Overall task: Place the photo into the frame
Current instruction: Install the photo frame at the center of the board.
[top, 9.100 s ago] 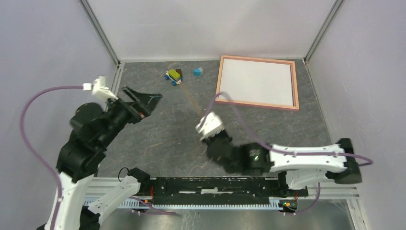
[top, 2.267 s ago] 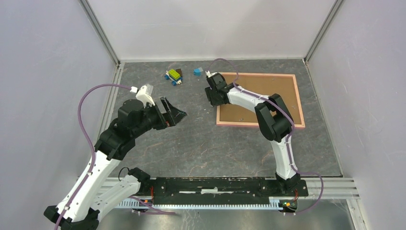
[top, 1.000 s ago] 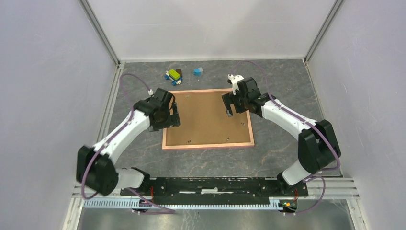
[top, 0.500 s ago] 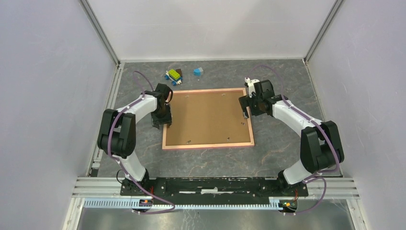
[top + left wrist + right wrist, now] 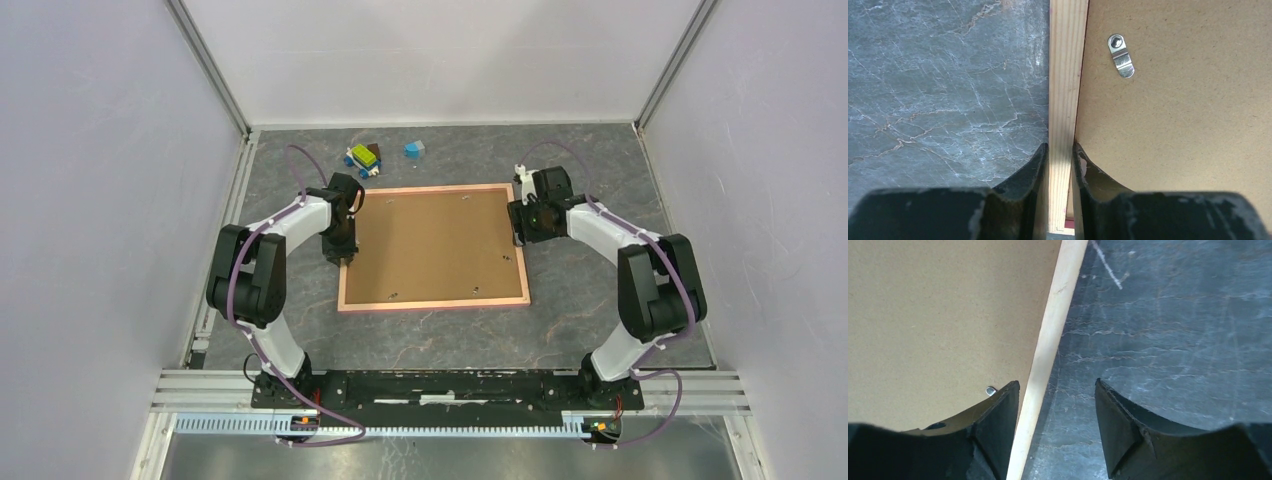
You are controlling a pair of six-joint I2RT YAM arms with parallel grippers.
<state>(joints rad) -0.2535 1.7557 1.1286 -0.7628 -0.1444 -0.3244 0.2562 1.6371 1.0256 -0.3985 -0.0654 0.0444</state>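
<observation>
The pink frame lies flat mid-table with its brown backing board facing up. The photo is out of view. My left gripper stands at the frame's left side. In the left wrist view its jaws are shut on the pale wooden rail, one finger on the table side and one over the board. My right gripper is at the frame's right side. It straddles that rail and is open, with a wide gap on the table side.
A small metal turn clip sits on the board near the left rail. A toy block car and a blue block lie near the back wall. Enclosure walls stand on three sides.
Both grippers came down onto the frame's side rails. The left jaws closed on the left rail. The right jaws opened around the right rail. Earlier, the frame lay at the back right.
</observation>
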